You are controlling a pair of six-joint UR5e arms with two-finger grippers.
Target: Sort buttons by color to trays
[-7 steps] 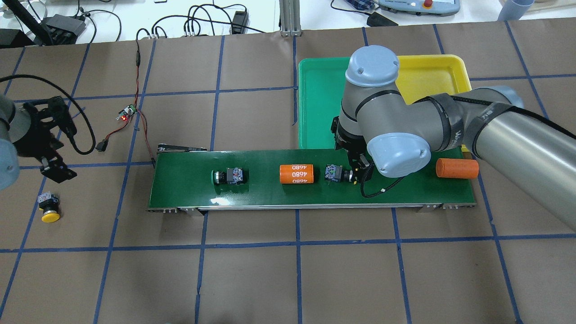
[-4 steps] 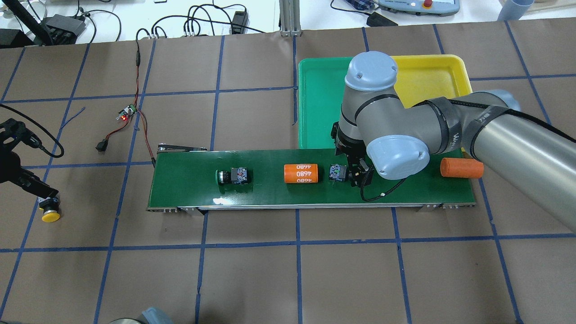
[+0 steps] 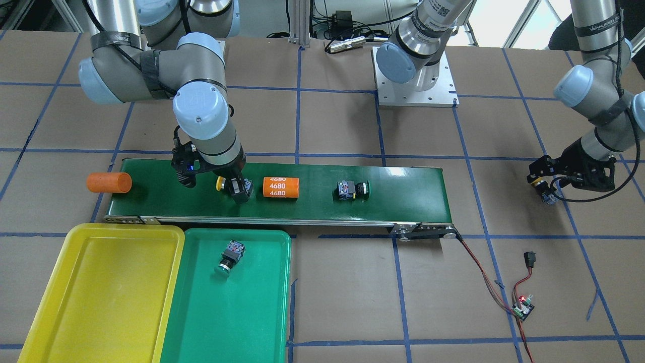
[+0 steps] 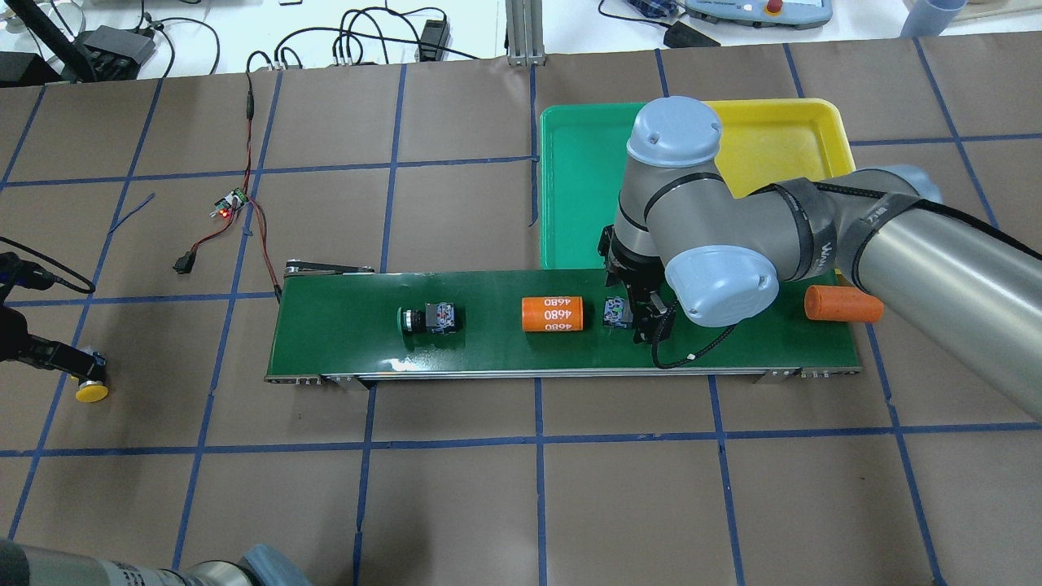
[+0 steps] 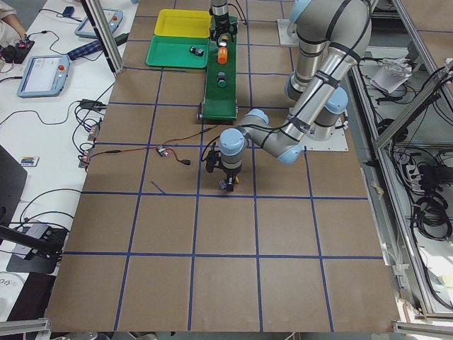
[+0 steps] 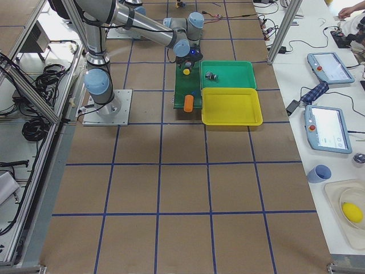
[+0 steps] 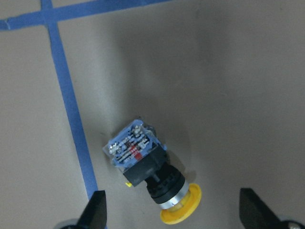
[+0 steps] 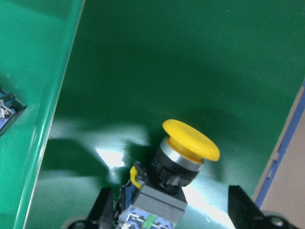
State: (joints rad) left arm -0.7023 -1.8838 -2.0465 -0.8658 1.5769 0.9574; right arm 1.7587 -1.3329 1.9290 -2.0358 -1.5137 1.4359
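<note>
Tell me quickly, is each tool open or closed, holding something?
Left tool: open, astride the table button, not gripping.
Right tool: open, astride the belt button, not gripping.

I log the right arm (image 4: pixel 814 220) entering from the right edge of the overhead frame, elbow bent, wrist pointing straight down at centre-right. The right gripper (image 4: pixel 649 316) is low, its fingers spread. At the far left edge, the left gripper (image 4: pixel 61 356) also points down, fingers (image 7: pixel 95 212) wide apart.
</note>
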